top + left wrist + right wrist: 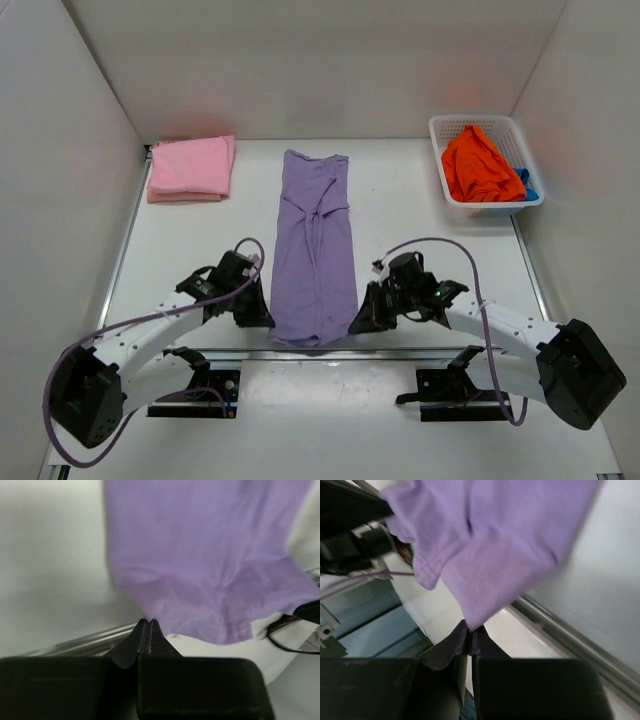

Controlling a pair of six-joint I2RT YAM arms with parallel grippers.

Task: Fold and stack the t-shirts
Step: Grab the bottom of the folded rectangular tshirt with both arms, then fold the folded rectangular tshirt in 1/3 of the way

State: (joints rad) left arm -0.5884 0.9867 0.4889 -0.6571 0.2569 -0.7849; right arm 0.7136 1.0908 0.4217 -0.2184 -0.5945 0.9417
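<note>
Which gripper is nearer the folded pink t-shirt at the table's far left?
Left. The left gripper sits at the purple t-shirt's near-left corner, on the side of the pink t-shirt. The right gripper is across, at the near-right corner.

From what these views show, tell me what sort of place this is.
Probably a robot lab test cell for laundry folding: a white table boxed in by bare walls, left arm and right arm bolted at its edge, a purple shirt laid out.
</note>
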